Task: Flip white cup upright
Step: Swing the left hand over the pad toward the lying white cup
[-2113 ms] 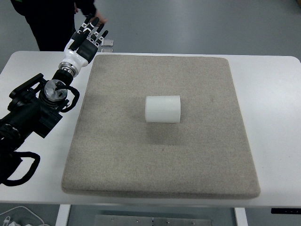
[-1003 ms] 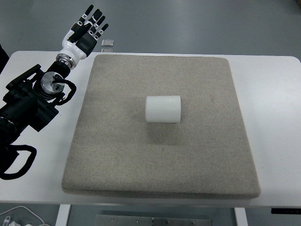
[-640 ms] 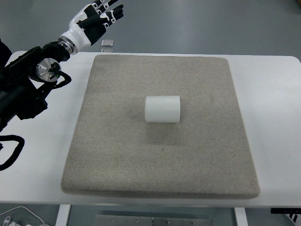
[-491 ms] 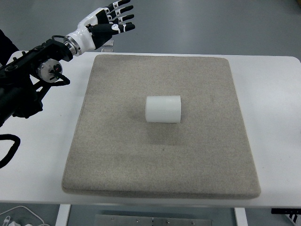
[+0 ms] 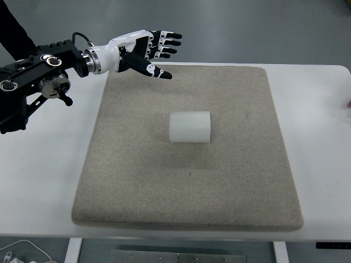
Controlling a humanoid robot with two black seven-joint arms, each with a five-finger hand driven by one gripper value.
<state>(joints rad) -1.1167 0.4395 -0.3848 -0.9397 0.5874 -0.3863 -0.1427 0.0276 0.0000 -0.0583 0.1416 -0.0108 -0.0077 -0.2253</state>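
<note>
Top view: left hand (image 5: 143, 52), fingers (image 5: 169, 43) spread and empty, well apart from white cup (image 5: 190, 127).

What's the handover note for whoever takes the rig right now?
Left hand: open, fingers spread, holding nothing, above the far-left corner of the mat, well short of the cup.
Right hand: not in view.
White cup: lying on its side near the mat's centre, untouched.
Done: nothing yet on the cup itself.
Left: reach the cup, grasp it, stand it upright on the mat, release.
</note>
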